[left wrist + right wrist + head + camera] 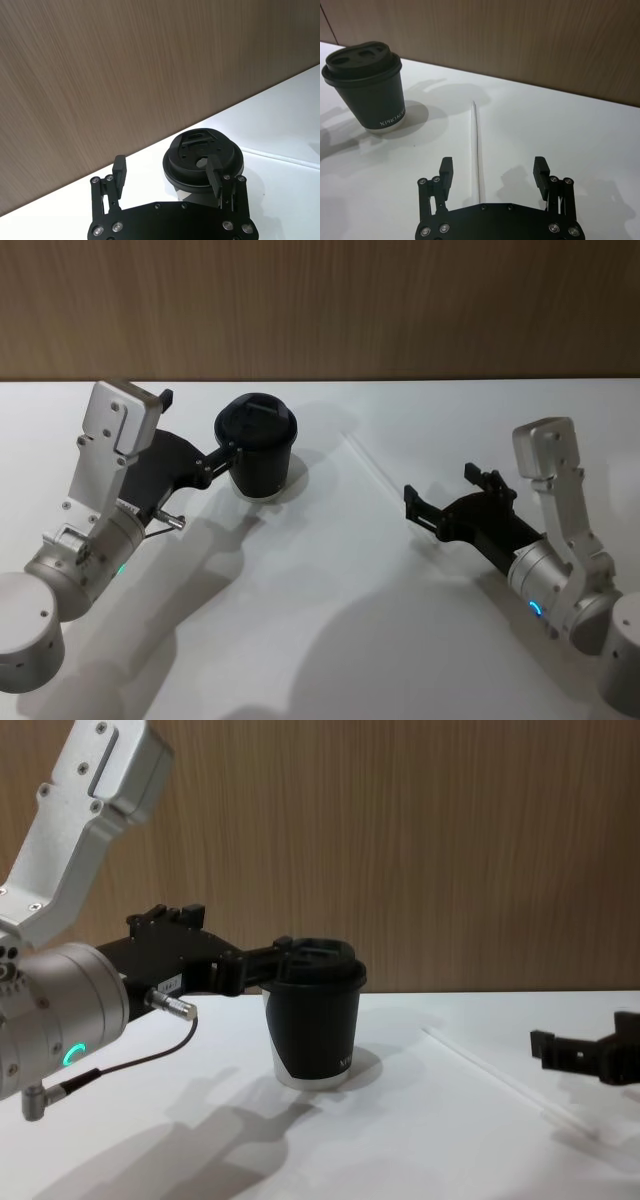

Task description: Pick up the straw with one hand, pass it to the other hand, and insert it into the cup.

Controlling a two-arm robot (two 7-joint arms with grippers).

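**Right gripper lined up on the straw, nothing held yet**

On the white table (330, 620), the cup (258, 450) stands far left. The left gripper (167, 170) is spread wide just beside it, probably placed for the handover. The right gripper (492, 165), wide and empty, hovers at the near end of the straw (475, 140), which lies flat centre-right, likely to pinch it.

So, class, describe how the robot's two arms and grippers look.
The left gripper and right gripper are flat black plates with silver screws and two short fingers. The left arm and right arm are silver-white with cylinder joints and glowing rings. The left carries a looping black cable and metal plug.
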